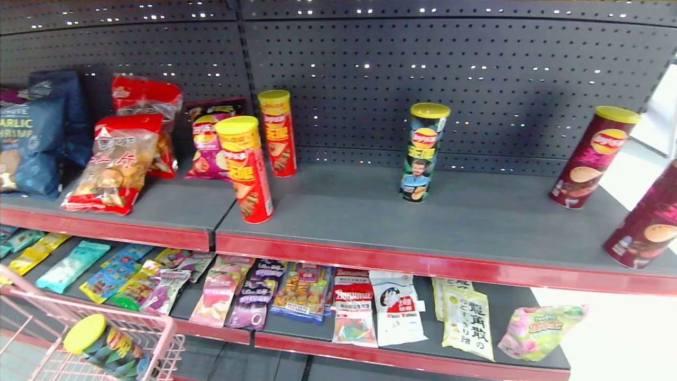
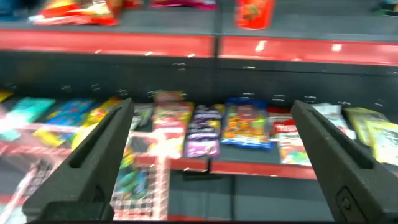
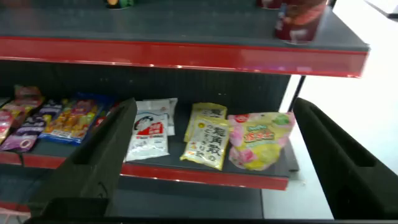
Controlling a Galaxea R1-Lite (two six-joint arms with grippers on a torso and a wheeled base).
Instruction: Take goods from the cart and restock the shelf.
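The pink cart (image 1: 164,330) holds 1 yellow-lidded can (image 1: 103,346), tilted. On the upper shelf (image 1: 370,222) stand 2 red cans (image 1: 246,169), 1 green can (image 1: 423,153) and 2 maroon cans (image 1: 592,156). The left gripper (image 2: 211,106) and right gripper (image 3: 214,102) face the lower shelf, jaws wide apart, holding nothing.

The upper shelf (image 1: 359,217) carries snack bags (image 1: 113,169) at its left end, 2 red cans (image 1: 246,169) beside the seam, 1 dark green can (image 1: 423,153) mid-board and 2 maroon cans (image 1: 592,159) toward its right end; flat sweet packets (image 1: 301,291) line the lower shelf (image 1: 502,293)
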